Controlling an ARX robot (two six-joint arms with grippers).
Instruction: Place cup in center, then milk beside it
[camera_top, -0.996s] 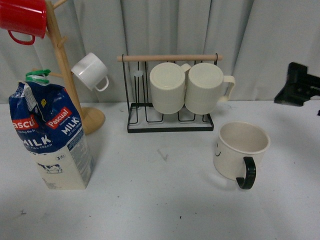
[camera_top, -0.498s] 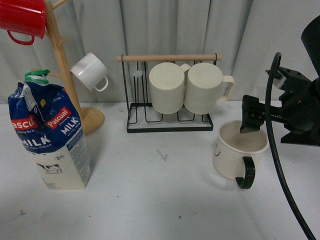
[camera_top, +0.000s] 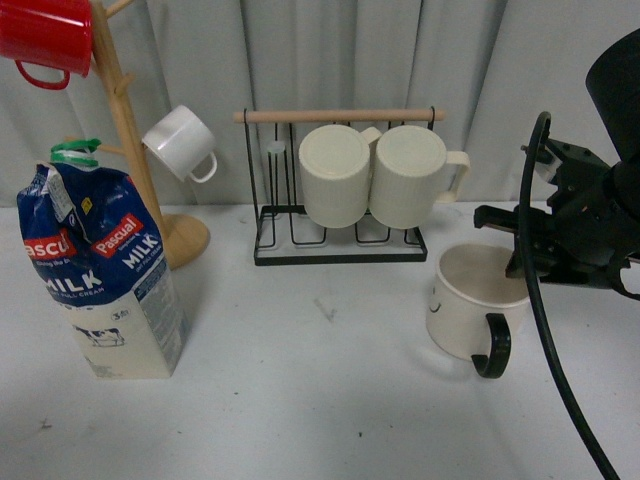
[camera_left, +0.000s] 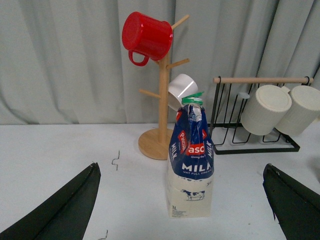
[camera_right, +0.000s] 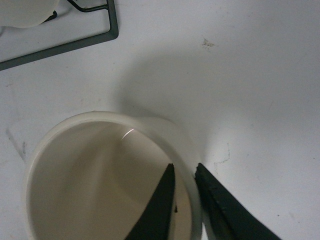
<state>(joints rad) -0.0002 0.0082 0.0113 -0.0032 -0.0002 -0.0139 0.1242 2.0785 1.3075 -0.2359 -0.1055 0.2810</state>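
The cup (camera_top: 468, 305), wide and cream-white with a black handle, stands on the table at the right. My right gripper (camera_top: 520, 262) is shut on the cup's right rim. In the right wrist view one finger is inside the cup (camera_right: 95, 180) and the other outside, with the gripper (camera_right: 184, 167) pinching the wall. The milk (camera_top: 105, 275) stands upright at the left. My left gripper (camera_left: 181, 166) is open, well short of the milk (camera_left: 192, 165), and is not in the front view. One small black mark (camera_top: 325, 310) of the center lies between milk and cup.
A wooden mug tree (camera_top: 125, 130) at the back left holds a red mug (camera_top: 45, 40) and a small white cup (camera_top: 180, 143). A black wire rack (camera_top: 340, 250) with two ribbed cream mugs (camera_top: 335, 175) stands just behind the cup. A grey curtain closes the back.
My right arm has come in from the right and down onto the cup, and its fingers have shut on the rim. The cup and the milk have stayed where they were.
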